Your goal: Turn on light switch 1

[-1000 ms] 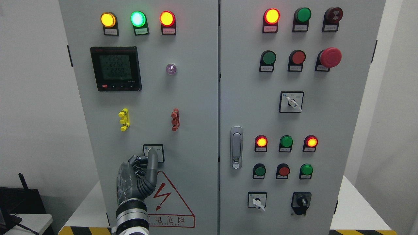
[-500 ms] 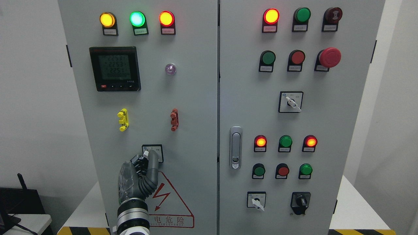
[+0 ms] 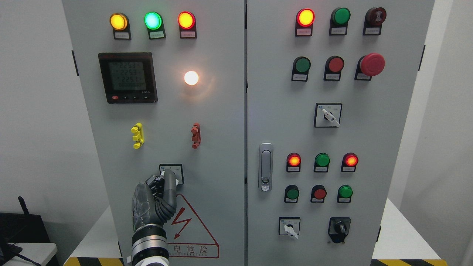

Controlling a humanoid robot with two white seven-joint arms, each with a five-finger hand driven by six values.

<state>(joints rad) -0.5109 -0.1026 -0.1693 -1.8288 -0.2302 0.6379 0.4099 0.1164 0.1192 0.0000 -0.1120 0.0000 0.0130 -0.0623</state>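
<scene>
Fingers are being pinched around the rotary light switch, low on the left cabinet door, by the left hand. The bulb above is glowing, so the knob is probably best released gently, without twisting back. The forearm is being held upright, palm toward the panel.
</scene>
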